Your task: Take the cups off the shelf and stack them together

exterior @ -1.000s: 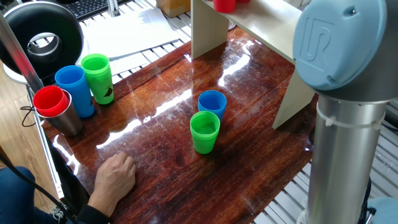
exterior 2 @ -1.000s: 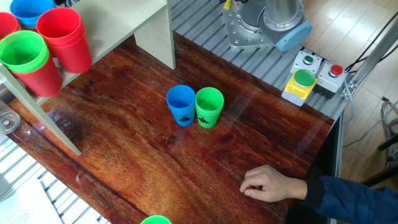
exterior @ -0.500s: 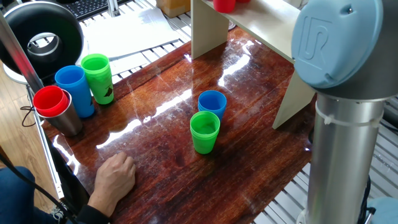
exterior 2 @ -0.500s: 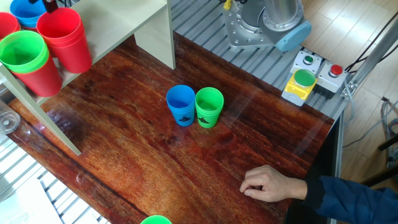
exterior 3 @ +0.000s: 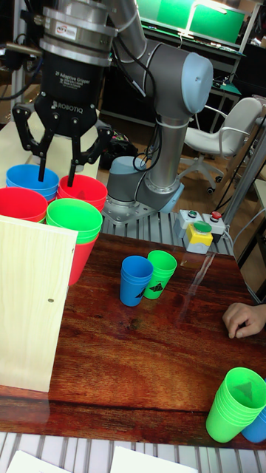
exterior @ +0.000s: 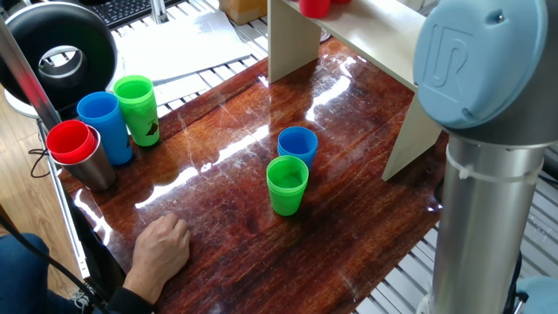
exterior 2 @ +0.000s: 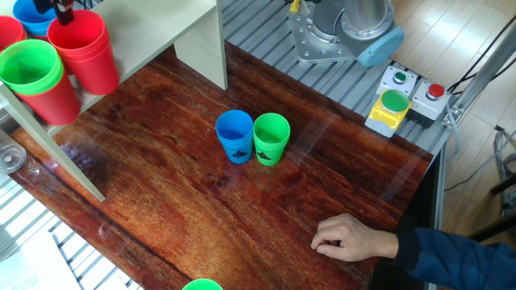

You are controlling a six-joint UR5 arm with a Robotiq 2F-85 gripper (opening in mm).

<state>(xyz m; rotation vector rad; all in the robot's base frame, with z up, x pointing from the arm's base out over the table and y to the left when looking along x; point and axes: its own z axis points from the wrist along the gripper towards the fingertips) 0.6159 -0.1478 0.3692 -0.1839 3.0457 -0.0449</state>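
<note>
On the cream shelf [exterior 3: 33, 295] stand a blue cup [exterior 3: 29, 181], a red cup [exterior 3: 83, 192], another red cup [exterior 3: 21, 204] and a green cup [exterior 3: 74, 218] nested in a red one. My gripper [exterior 3: 55, 177] hangs open right over them. One finger dips into the blue cup, the other into the red cup [exterior 2: 81, 44], where a dark fingertip [exterior 2: 63, 12] shows. On the table stand a blue cup [exterior 2: 235, 135] and a green cup [exterior 2: 271, 138], side by side and touching. In the one fixed view the gripper is out of view.
A person's hand [exterior 2: 347, 238] rests on the table's front edge. At one end stand a green cup [exterior: 137, 109], a blue cup [exterior: 105, 126] and a red cup in a grey metal tumbler [exterior: 87, 166]. A button box [exterior 2: 395, 101] sits by the arm's base.
The gripper has come down over the shelf cups; its fingertip now reaches further into the other fixed view. The cups and the hand have not moved.
</note>
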